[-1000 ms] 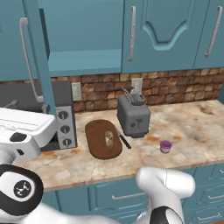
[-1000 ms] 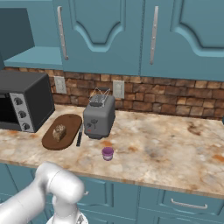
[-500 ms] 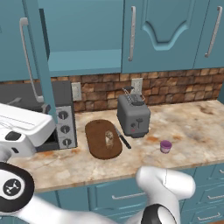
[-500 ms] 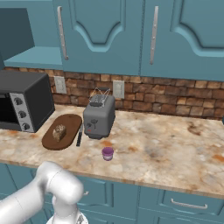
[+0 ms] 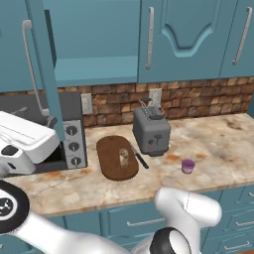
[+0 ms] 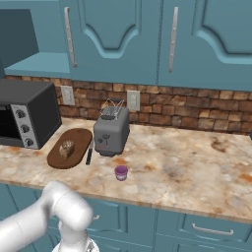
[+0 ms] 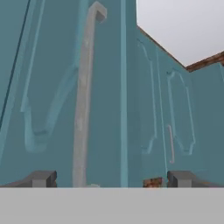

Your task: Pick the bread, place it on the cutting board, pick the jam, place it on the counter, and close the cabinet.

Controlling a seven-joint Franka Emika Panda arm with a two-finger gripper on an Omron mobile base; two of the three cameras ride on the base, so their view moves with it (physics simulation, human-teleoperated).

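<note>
The bread (image 5: pixel 123 157) (image 6: pixel 66 148) lies on the dark oval cutting board (image 5: pixel 111 166) (image 6: pixel 78 138). The pink-purple jam (image 5: pixel 187 165) (image 6: pixel 121 172) stands on the marbled counter (image 5: pixel 218 144) (image 6: pixel 187 167), in front of and to the right of the toaster. The teal cabinet (image 5: pixel 94 39) has its left door (image 5: pixel 47 79) swung open. In the hand view that door's panel and long silver handle (image 7: pixel 83 100) stand close ahead. My gripper (image 7: pixel 111 179) is open, with nothing between its fingertips (image 7: pixel 41 178). My white hand (image 5: pixel 22 141) sits low beside the open door.
A grey toaster (image 5: pixel 151 131) (image 6: pixel 111 131) stands right of the board, with a black-handled knife (image 5: pixel 139 158) (image 6: pixel 89 152) between them. A dark toaster oven (image 5: pixel 69 134) (image 6: pixel 24 118) sits at the left under the open cabinet. Closed teal wall doors (image 6: pixel 172 39) hang to the right.
My hand and arm have shifted slightly leftward by the open door. Bread, board and jam have not moved, and the gripper stays open.
</note>
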